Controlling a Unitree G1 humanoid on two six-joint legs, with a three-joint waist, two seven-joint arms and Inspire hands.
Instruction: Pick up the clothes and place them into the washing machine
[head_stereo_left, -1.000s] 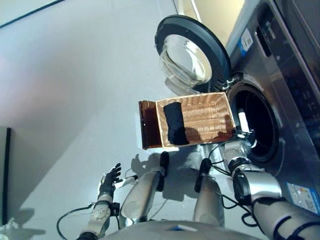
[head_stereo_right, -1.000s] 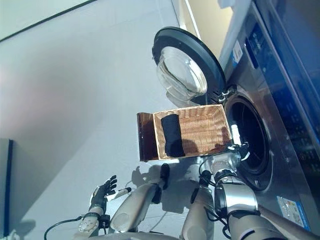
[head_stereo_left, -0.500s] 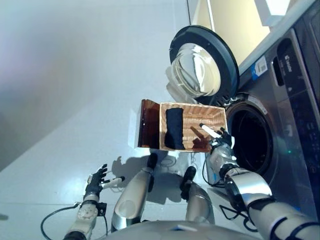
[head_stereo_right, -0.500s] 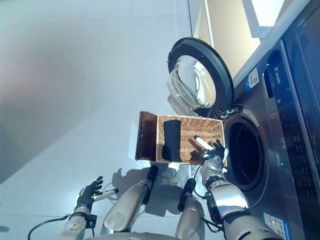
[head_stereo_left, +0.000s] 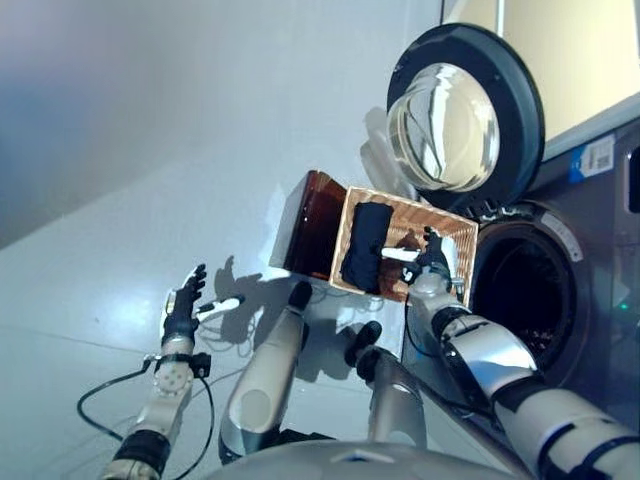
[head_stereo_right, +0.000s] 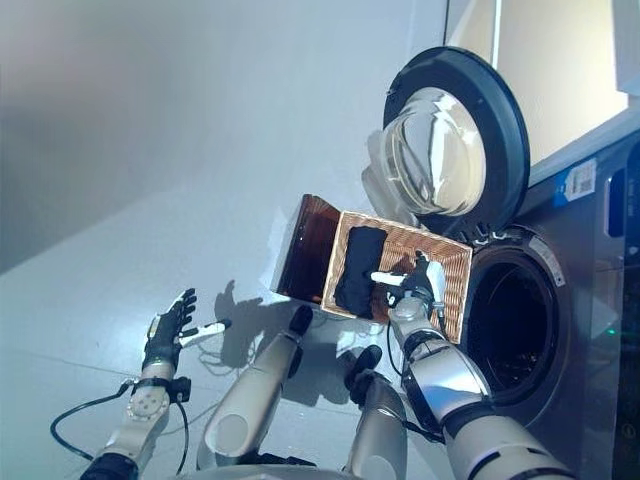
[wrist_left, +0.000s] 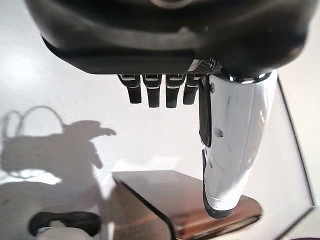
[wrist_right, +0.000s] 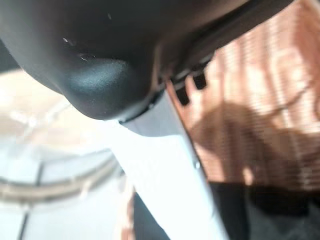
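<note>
A dark garment (head_stereo_left: 365, 245) lies at one end of the shallow wicker basket (head_stereo_left: 408, 215), which rests on a low dark brown box (head_stereo_left: 312, 225) beside the washing machine (head_stereo_left: 600, 260). The machine's round door (head_stereo_left: 465, 120) stands open and its drum mouth (head_stereo_left: 525, 295) is dark. My right hand (head_stereo_left: 430, 258) is open over the basket, its white thumb pointing at the garment and just short of it. In the right wrist view the thumb (wrist_right: 170, 170) lies above wicker (wrist_right: 260, 100) with the garment (wrist_right: 270, 215) close by. My left hand (head_stereo_left: 185, 305) is open, out over the floor.
The pale grey floor (head_stereo_left: 150, 180) spreads to the left of the box. The left wrist view shows the brown box (wrist_left: 185, 200) past the left hand's thumb (wrist_left: 232, 140). The open door (head_stereo_right: 455, 150) stands just behind the basket.
The camera has shifted. My right hand has moved from the drum's mouth across the basket toward the dark garment. My left hand stays open over the floor.
</note>
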